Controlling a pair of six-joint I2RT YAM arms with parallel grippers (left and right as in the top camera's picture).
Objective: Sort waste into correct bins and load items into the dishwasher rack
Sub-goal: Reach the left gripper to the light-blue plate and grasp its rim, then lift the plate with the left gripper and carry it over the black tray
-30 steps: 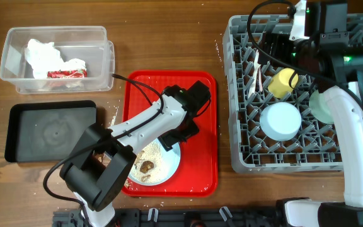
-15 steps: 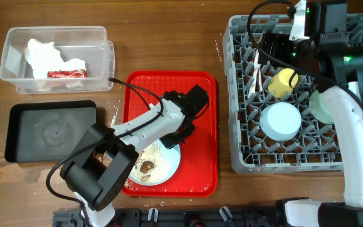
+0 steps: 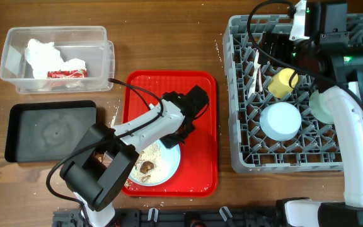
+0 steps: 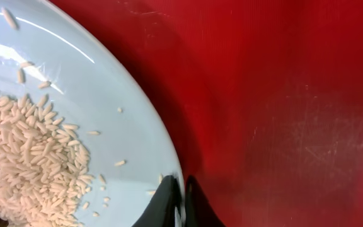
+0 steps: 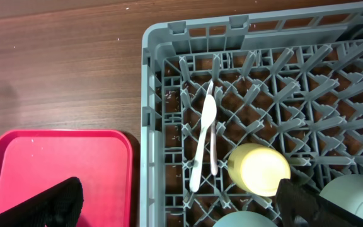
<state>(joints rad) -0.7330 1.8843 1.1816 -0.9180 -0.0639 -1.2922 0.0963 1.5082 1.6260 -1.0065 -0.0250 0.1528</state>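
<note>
Left hand [image 4: 180, 191] pinches plate [image 4: 74, 94] rim; right hand [image 5: 181, 209] gapes above rack [image 5: 149, 94].

light blue plate [image 4: 74, 94]: running off the left wrist picture at 9 and 6 o'clock; overhead, the left arm is covering its 12 o'clock rim
left gripper [image 4: 179, 189]: only its fingertips are showing, at 6 o'clock
right gripper's fingers [image 5: 46, 205]: blurring dark, being cut off at both bottom corners
pale green dish [image 5: 351, 202]: being cropped at 5 o'clock
dishwasher rack [image 3: 237, 113]: the right arm is covering its 3 o'clock side
</note>
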